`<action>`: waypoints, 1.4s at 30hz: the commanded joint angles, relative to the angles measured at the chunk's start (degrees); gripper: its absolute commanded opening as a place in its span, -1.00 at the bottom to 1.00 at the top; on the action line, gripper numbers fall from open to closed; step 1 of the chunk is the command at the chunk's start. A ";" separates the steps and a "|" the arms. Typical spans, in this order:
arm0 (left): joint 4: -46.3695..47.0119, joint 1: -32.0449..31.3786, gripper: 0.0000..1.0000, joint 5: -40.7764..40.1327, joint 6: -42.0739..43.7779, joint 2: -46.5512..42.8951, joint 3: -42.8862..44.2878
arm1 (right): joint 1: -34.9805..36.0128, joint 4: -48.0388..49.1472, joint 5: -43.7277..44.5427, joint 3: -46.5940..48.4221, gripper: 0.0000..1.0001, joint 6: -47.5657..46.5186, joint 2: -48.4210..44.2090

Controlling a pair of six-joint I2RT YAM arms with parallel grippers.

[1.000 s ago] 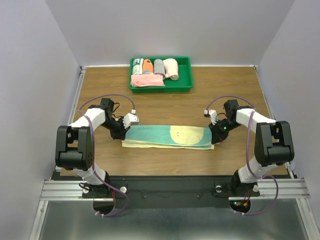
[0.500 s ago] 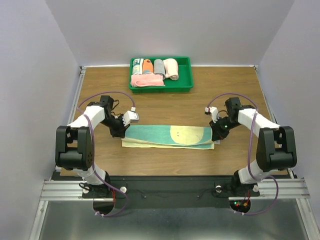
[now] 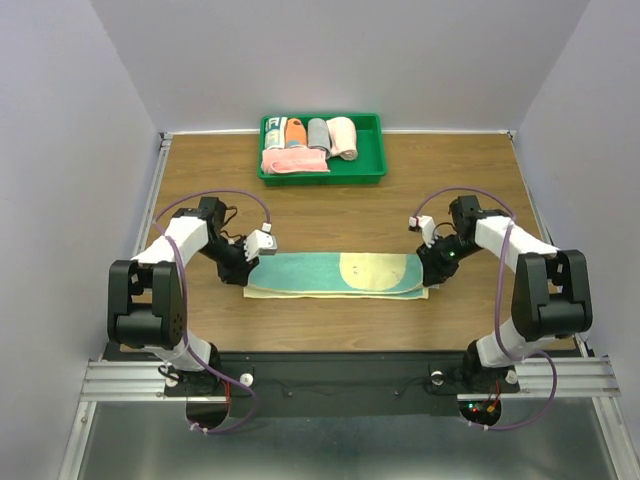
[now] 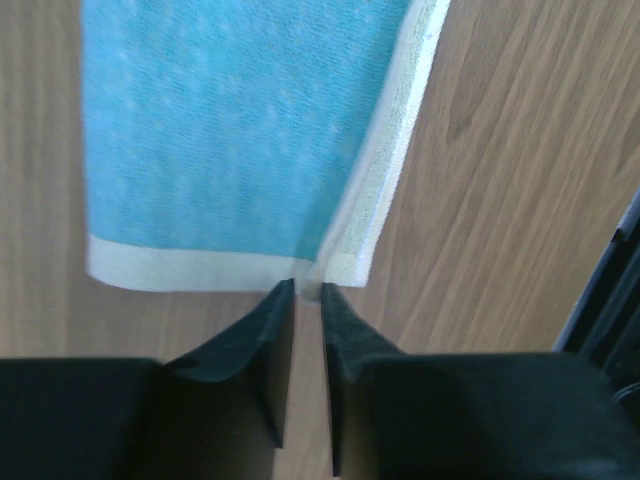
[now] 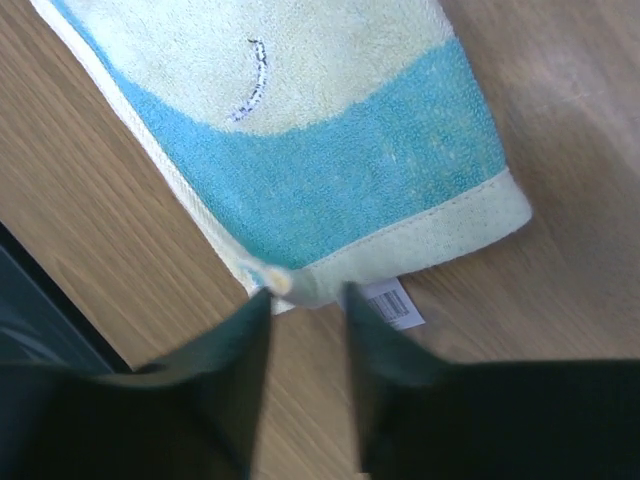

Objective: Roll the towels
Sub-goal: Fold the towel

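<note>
A teal towel (image 3: 335, 272) with pale yellow edges lies flat and long across the table's middle, folded lengthwise. My left gripper (image 3: 243, 272) sits low at its left end. In the left wrist view the towel's (image 4: 230, 130) near corner lies just at the tips of the left gripper (image 4: 307, 292), whose jaws stand a narrow gap apart over bare wood. My right gripper (image 3: 430, 272) is at the right end. There the towel (image 5: 330, 190) hem touches the tips of the right gripper (image 5: 308, 298), which is open and empty. A peach-pink rolled towel (image 3: 342, 137) lies in the tray.
A green tray (image 3: 322, 178) at the back centre holds several rolled and folded cloths. A white barcode label (image 5: 392, 303) sticks out under the towel's right end. Bare wooden table surrounds the towel; walls close in on three sides.
Both grippers were shut on the towel's end corners and have now parted their jaws, letting the corners go. The left gripper has shifted slightly toward the near edge.
</note>
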 commanded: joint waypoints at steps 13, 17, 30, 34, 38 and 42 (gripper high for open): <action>1.02 0.41 -0.16 6.51 -9.71 -2.54 6.08 | 0.01 -5.32 -7.37 16.81 -0.01 6.43 3.06; 8.84 -1.34 -0.29 5.82 -19.38 -1.23 4.41 | 2.19 -2.52 -3.51 17.44 -0.22 9.07 7.37; 24.06 -3.20 -0.79 -8.34 -34.96 9.67 0.36 | 4.58 5.84 10.30 8.29 -0.43 12.07 16.34; 20.21 -3.02 -0.81 -7.11 -32.06 8.89 2.64 | 4.49 4.62 8.73 8.55 -0.44 12.24 13.02; 17.47 -3.02 -0.81 -4.82 -31.53 2.85 5.63 | 4.49 2.60 4.77 13.02 -0.42 14.43 7.49; 18.78 -3.02 -0.81 -7.10 -33.46 1.42 7.13 | 4.49 2.77 6.95 17.25 -0.42 15.32 7.02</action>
